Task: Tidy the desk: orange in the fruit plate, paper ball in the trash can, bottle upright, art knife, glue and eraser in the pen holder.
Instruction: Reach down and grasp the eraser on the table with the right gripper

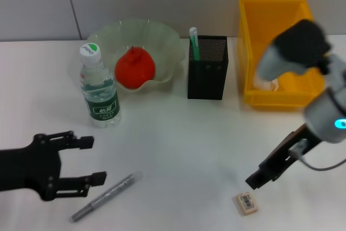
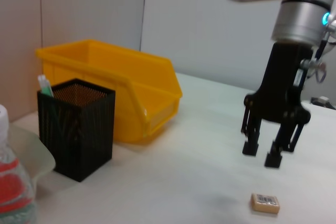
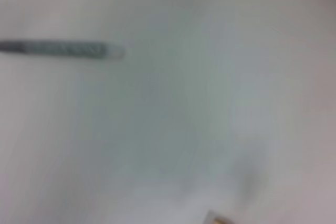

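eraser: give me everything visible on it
The eraser is a small tan rectangular block with a white label printed in black, like a barcode, on its upper face. It lies flat on the white table, near the front edge on the robot's right, touching nothing else. The right gripper hangs above and just beside it, fingers open, not in contact. Its underside is hidden.

The orange (image 1: 134, 67) sits in the pale green plate (image 1: 162, 39), with the bottle (image 1: 99, 88) upright just beside it. The black mesh holder (image 1: 207, 67) has a green-capped stick (image 1: 193, 41) inside, next to the yellow bin (image 1: 250, 36). The grey knife (image 1: 105, 196) and tan eraser (image 1: 247, 203) lie flat on the desk, well apart.
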### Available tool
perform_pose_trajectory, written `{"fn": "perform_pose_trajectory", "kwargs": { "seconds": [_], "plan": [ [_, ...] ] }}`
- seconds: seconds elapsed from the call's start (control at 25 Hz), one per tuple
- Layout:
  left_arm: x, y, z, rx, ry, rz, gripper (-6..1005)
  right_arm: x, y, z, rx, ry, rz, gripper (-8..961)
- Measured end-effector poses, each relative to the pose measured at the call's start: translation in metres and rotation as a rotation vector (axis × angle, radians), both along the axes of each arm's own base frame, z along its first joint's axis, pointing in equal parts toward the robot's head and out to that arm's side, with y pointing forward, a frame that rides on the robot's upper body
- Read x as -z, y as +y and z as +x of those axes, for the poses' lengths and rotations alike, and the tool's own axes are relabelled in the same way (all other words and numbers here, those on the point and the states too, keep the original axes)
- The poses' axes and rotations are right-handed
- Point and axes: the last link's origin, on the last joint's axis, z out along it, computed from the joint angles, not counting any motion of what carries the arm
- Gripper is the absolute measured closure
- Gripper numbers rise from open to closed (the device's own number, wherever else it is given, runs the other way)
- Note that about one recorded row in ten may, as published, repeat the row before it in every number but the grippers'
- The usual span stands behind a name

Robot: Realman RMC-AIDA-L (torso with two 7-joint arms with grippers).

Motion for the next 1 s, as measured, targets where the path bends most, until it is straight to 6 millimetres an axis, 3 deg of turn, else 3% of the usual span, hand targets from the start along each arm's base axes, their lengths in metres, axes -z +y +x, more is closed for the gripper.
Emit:
{"fn": "perform_pose_trajectory", "kwargs": {
  "seconds": [0.24,0.48,1.0],
  "plan": [
    [-0.008,-0.017,-0.018,0.007,-0.011,0.069,184,0.036,0.002,-0.023,0.02,-0.177,-0.029,382],
    [-0.017,-0.028,-0.028,0.022,-0.057,0.12,184,0.053,0.007,-0.035,0.048,-0.169,-0.081,350],
    [-0.015,-0.027,-0.032,-0.002,-0.1,0.148,185,0.06,0.011,-0.022,0.049,-0.287,-0.101,367]
  ]
}}
